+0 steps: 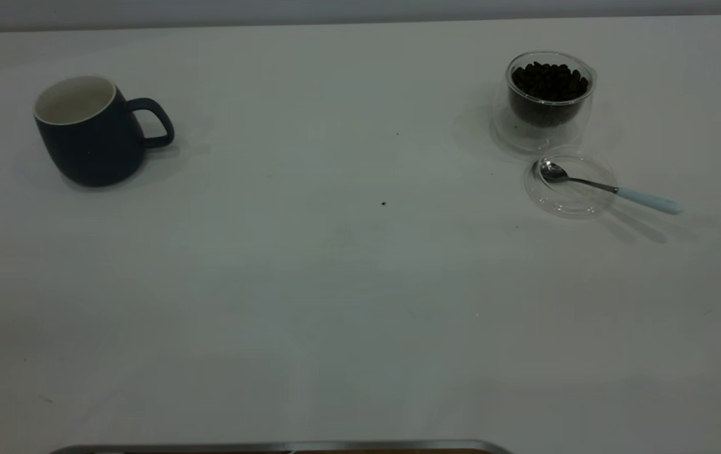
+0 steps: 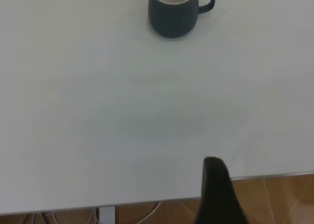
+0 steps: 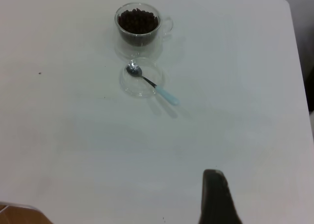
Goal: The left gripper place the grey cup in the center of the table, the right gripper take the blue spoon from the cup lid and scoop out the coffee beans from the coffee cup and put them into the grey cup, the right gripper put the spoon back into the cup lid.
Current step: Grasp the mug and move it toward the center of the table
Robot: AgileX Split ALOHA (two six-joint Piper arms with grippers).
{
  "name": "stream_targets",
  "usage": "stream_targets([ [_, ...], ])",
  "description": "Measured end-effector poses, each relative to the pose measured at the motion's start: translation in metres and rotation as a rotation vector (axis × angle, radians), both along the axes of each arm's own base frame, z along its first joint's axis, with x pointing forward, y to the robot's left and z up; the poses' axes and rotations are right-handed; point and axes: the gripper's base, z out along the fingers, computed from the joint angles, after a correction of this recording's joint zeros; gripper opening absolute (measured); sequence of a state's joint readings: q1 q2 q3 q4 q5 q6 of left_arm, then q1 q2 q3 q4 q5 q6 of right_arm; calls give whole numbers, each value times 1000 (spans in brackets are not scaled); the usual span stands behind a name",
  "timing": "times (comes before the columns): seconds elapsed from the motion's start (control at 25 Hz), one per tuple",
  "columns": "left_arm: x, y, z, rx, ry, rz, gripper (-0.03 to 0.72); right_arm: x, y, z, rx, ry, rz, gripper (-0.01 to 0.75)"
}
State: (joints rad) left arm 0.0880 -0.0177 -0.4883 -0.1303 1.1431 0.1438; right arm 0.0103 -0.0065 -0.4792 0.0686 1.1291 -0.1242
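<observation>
Matt white table (image 1: 335, 302); glazed ceramic grey cup (image 1: 89, 135); clear glass coffee cup (image 1: 549, 101) (double-walled); blue spoon (image 1: 606, 187) with shiny metal bowl.

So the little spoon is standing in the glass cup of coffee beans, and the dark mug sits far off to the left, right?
Not quite. The blue spoon lies with its bowl in the cup lid, beside the coffee cup; the exterior view shows it. The grey cup does sit far left.
</observation>
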Motion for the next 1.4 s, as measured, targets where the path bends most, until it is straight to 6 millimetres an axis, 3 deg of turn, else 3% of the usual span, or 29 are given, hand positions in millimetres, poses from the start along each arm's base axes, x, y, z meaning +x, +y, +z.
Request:
stream_targets([
  [1.4, 0, -1, 0, -13, -1, -7, 550, 0, 0, 0, 0, 0, 0, 501],
])
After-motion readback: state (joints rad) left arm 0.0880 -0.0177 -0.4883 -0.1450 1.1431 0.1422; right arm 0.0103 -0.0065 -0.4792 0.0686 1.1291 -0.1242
